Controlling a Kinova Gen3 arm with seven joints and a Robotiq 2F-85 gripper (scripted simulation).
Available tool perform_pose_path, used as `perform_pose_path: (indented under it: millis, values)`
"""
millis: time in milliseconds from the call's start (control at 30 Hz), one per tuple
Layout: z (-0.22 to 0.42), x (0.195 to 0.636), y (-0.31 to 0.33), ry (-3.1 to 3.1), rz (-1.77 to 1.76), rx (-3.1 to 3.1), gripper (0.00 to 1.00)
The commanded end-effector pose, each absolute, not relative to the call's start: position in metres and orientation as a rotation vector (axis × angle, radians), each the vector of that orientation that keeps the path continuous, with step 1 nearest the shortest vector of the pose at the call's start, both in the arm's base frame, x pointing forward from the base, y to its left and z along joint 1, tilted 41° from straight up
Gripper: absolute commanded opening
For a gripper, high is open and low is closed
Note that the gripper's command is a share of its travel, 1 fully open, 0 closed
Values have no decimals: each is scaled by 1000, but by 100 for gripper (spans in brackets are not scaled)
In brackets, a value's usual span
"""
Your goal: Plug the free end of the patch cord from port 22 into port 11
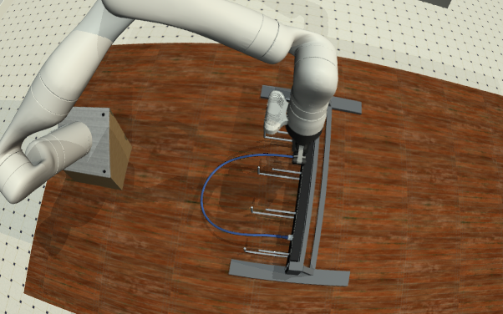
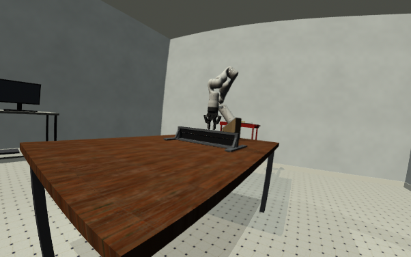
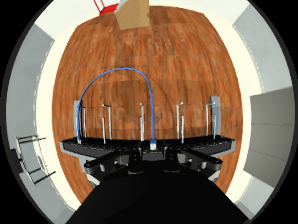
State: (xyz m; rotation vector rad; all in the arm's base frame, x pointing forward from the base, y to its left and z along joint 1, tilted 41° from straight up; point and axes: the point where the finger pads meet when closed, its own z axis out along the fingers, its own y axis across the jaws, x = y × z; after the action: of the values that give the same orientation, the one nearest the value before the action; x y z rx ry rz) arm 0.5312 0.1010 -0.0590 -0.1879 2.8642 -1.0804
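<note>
The grey rack lies on the wooden table, and it also shows in the exterior view and the wrist view. The blue patch cord loops out from its plugged end near the rack's right end. Its free-end plug sits against the port panel near the middle, and it also shows in the wrist view. My gripper points straight down over this plug. The fingers stand partly open on either side of it, with a gap on each side. The port numbers are too small to read.
Thin metal cable bars stick out from the rack's front at several places. The arm's pedestal block stands at the table's edge. A white mesh part is beside the wrist. A red table and a desk with a monitor stand off the table.
</note>
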Motion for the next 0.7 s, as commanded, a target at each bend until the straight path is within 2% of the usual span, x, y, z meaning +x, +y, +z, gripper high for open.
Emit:
perform_pose_path:
  millis: [0, 667]
  values:
    - [-53, 532, 109, 2861, -1071, -194, 37]
    - [-19, 526, 138, 2861, -1071, -194, 37]
